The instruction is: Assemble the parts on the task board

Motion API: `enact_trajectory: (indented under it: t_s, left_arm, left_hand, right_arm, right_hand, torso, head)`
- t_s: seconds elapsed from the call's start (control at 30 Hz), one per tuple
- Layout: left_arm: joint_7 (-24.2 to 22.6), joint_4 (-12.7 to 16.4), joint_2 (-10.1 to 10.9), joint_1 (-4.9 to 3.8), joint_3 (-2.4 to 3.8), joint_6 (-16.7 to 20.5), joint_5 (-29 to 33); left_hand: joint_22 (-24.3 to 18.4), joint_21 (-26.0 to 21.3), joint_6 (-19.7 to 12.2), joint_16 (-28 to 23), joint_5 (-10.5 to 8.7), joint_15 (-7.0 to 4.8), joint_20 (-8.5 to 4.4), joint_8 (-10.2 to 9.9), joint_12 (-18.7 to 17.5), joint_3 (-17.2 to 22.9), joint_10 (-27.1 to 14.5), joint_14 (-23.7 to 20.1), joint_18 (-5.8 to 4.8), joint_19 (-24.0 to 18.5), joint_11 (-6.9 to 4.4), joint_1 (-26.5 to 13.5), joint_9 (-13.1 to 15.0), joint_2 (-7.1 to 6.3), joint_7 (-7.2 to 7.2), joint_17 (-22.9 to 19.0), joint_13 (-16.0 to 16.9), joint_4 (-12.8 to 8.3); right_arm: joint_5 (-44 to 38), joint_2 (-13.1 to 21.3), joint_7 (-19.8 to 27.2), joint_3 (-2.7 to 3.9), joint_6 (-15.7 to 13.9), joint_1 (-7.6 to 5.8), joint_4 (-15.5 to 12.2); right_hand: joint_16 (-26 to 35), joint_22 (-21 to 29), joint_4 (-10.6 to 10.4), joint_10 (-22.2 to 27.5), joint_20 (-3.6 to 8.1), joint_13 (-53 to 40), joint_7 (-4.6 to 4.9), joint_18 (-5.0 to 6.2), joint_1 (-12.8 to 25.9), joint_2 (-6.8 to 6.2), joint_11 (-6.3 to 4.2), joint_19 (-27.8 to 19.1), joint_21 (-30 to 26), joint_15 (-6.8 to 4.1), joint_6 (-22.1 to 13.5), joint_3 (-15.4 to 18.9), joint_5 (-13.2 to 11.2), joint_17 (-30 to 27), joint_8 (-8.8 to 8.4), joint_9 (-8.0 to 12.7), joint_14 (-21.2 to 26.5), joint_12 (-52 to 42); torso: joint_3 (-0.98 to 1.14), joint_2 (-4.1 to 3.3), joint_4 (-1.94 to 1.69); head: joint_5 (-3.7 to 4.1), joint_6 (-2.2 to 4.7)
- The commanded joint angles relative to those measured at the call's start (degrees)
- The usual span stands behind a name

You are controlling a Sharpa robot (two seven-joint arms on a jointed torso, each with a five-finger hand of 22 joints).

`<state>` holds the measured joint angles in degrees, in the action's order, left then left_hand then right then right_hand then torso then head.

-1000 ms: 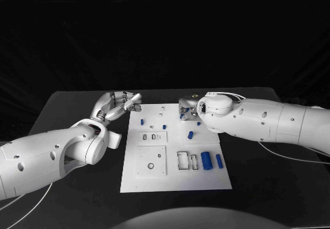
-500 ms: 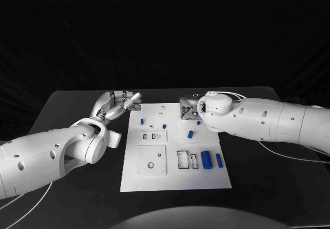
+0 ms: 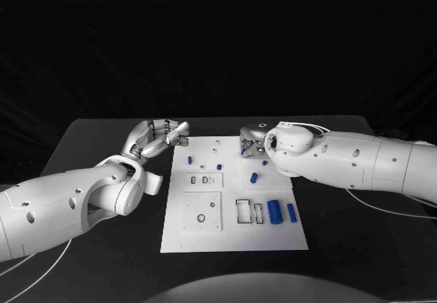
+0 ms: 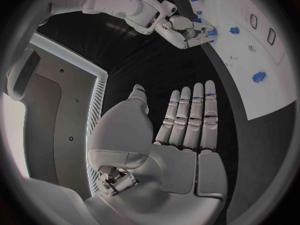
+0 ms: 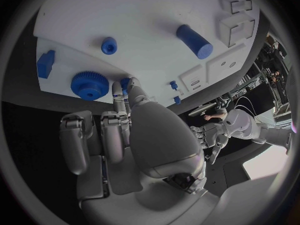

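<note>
Task board (image 3: 232,208), a flat white rectangular plate, lies mid-surface in the head view with blue cylinders (image 3: 274,211) near its right edge; left hand (image 3: 160,140) hovers off its far left corner, right hand (image 3: 254,146) over its far edge. Left wrist view shows straight, spread, empty fingers (image 4: 190,117). Right wrist view shows fingers curled beside a toothed blue gear (image 5: 89,85); they grip a small blue part.

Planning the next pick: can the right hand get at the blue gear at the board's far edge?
Not yet: the right hand hovers beside the blue gear, fingers near it, but with a small blue part held between thumb and finger.
</note>
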<state>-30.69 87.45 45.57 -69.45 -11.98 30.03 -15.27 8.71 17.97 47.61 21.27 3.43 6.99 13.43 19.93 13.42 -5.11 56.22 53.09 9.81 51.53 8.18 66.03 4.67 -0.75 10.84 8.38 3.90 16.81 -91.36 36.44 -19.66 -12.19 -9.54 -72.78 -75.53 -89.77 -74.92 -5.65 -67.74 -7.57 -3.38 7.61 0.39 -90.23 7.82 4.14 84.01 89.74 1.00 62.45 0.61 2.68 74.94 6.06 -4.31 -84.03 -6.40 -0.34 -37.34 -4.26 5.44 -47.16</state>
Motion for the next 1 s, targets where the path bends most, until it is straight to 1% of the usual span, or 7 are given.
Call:
enact_trajectory:
  t_s: [0.03,0.2,0.37,0.63,0.8,0.9,1.0]
  left_arm:
    - [-0.5,0.1,-0.2,-0.09,0.12,0.1,-0.3]
    - [-0.5,0.1,-0.2,-0.09,0.23,0.1,-0.3]
    - [-0.5,0.2,-0.2,-0.09,0.37,0.2,-0.3]
    - [-0.5,0.2,-0.1,-0.16,0.60,0.4,-0.3]
    - [-0.5,0.3,-0.1,-0.27,0.65,0.4,-0.3]
    - [-0.5,0.4,0.0,-0.38,0.68,0.5,-0.3]
    - [-0.5,0.6,0.1,-0.53,0.70,0.6,-0.3]
  left_hand:
    - [-0.1,-0.4,0.4,-0.2,0.09,0.05,0.12,-0.4,-0.3,-0.4,0.4,-0.5,0.61,-0.4,0.06,0.2,0.1,0.56,-0.10,0.1,0.1,-0.1]
    - [-0.1,-0.4,0.4,-0.3,0.10,0.06,0.14,-0.4,-0.3,-0.4,0.4,-0.5,0.61,-0.4,0.07,0.2,0.1,0.59,-0.10,0.1,0.1,-0.1]
    - [-0.1,-0.4,0.4,-0.3,0.10,0.06,0.14,-0.4,-0.3,-0.4,0.4,-0.5,0.61,-0.4,0.07,0.2,0.1,0.59,-0.10,0.1,0.1,-0.1]
    - [-0.1,-0.4,0.4,-0.3,0.12,0.07,0.15,-0.5,-0.3,-0.4,0.4,-0.6,0.61,-0.5,0.07,0.2,0.1,0.64,-0.10,0.1,0.1,-0.1]
    - [-0.1,-0.4,0.4,-0.3,0.12,0.07,0.15,-0.5,-0.3,-0.4,0.4,-0.6,0.61,-0.5,0.07,0.2,0.1,0.64,-0.10,0.1,0.1,-0.1]
    - [-0.1,-0.4,0.4,-0.3,0.12,0.07,0.15,-0.5,-0.3,-0.4,0.4,-0.6,0.61,-0.5,0.07,0.2,0.1,0.64,-0.10,0.1,0.1,-0.1]
    - [-0.1,-0.4,0.5,-0.3,0.14,0.08,0.17,-0.6,-0.3,-0.5,0.4,-0.6,0.61,-0.5,0.07,0.3,0.1,0.69,-0.10,0.1,0.1,-0.1]
  right_arm:
    - [0.7,0.2,3.1,0.05,-8.0,0.00,-0.4]
    - [1.4,0.2,5.3,0.19,-13.4,0.00,-0.7]
    - [1.7,-0.9,6.9,0.50,-16.0,-0.03,0.0]
    - [2.5,-3.6,8.1,0.94,-15.5,-0.09,2.8]
    - [2.6,-5.8,8.8,1.06,-14.8,-0.11,5.5]
    - [2.4,-7.0,9.2,1.09,-14.4,-0.10,6.9]
    - [2.1,-8.1,9.4,1.10,-13.7,-0.06,8.3]
  right_hand:
    - [-0.2,-15.1,0.1,-0.4,0.45,-0.1,-0.55,-0.39,-0.9,0.28,0.12,6.0,0.3,-0.22,1.1,-0.6,0.2,15.1,0.04,-0.5,-6.0,0.4]
    - [-0.2,-15.1,0.1,-0.5,0.45,-0.1,-0.53,-0.39,-1.0,0.18,0.14,6.0,0.3,-0.21,1.2,-0.7,0.2,15.1,0.04,-0.5,-6.0,0.5]
    - [-0.2,-15.1,0.1,-0.6,0.43,0.0,-0.47,-0.39,-1.0,-0.01,0.21,6.0,0.3,-0.17,1.2,-0.8,0.2,15.1,-0.03,-0.5,-6.0,0.7]
    - [-0.2,-15.1,-0.1,-0.3,0.35,0.0,-0.42,-0.39,-1.1,-0.29,0.37,6.0,0.3,-0.03,1.0,-1.1,0.2,15.1,-0.42,-0.4,-6.0,1.6]
    - [-0.2,-15.1,-0.2,-0.2,0.32,0.0,-0.44,-0.39,-1.1,-0.38,0.37,6.0,0.3,-0.01,0.9,-1.2,0.2,15.1,-0.57,-0.3,-6.0,1.9]
    - [-0.2,-15.1,-0.2,-0.1,0.30,0.0,-0.46,-0.39,-1.1,-0.43,0.37,6.0,0.3,0.00,0.8,-1.3,0.2,15.1,-0.65,-0.3,-6.0,2.1]
    - [-0.2,-15.1,-0.3,0.0,0.28,0.0,-0.47,-0.39,-1.2,-0.52,0.37,6.0,0.3,0.01,0.7,-1.4,0.2,15.1,-0.79,-0.2,-6.0,2.3]
  torso:
    - [0.01,0.04,0.06]
    - [0.02,0.05,0.00]
    - [0.01,0.05,-0.06]
    - [-0.07,0.03,-0.11]
    - [-0.06,0.02,-0.01]
    - [-0.08,-0.05,-0.11]
    - [-0.17,-0.28,-0.31]
  head:
    - [-0.13,0.08]
    - [-0.22,0.29]
    - [-0.52,0.48]
    - [-0.82,0.83]
    - [-1.77,0.80]
    - [-2.37,0.80]
    - [-2.59,0.86]
